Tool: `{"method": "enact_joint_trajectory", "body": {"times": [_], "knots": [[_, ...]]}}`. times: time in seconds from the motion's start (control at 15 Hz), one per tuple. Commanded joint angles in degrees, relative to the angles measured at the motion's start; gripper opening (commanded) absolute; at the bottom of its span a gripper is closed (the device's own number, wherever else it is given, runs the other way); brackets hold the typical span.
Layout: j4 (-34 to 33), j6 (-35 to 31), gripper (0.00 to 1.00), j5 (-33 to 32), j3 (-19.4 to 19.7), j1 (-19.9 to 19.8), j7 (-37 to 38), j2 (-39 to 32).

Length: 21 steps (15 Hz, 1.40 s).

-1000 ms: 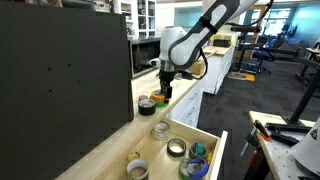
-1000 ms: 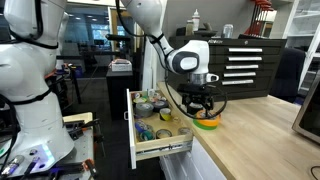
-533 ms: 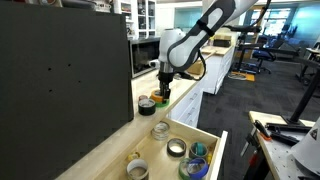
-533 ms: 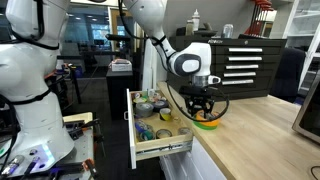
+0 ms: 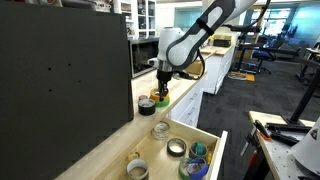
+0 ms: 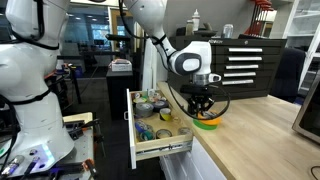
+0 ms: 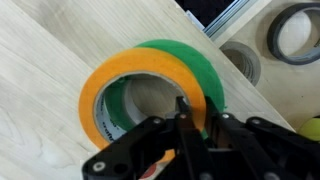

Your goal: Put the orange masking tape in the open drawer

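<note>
Under the claw [image 7: 196, 118], one orange masking tape [image 7: 108, 78] atop one green roll [image 7: 198, 62]

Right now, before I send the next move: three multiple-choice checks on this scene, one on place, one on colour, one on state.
1. Where is the orange tape?
A. on the floor
B. on the counter, against another roll
C. on a shelf

2. What colour is the roll against the orange tape?
A. green
B. red
C. white

3. The drawer is:
A. shut
B. open
C. lifted out and lying upside down

Answers:
1 B: the wrist view shows the orange tape lying on the wood counter.
2 A: the green roll shows right behind the orange tape in the wrist view.
3 B: in both exterior views the drawer stands pulled out, with rolls lying inside.
</note>
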State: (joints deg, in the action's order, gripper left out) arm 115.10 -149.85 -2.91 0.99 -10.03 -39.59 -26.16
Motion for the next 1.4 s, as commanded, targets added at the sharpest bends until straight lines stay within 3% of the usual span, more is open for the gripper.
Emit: {"method": "enact_joint_trajectory", "body": {"times": [0.0,0.53,1.33], "knots": [[0.4,0.55,0.05,-0.2,-1.2,-1.38,-0.32,0.9],[6.07,2.17,0.05,-0.07,-2.07,-0.23,0.32,8.16],[21.34,7.75,0.05,1.33,-3.56,3.31,-0.25,22.09]]}}
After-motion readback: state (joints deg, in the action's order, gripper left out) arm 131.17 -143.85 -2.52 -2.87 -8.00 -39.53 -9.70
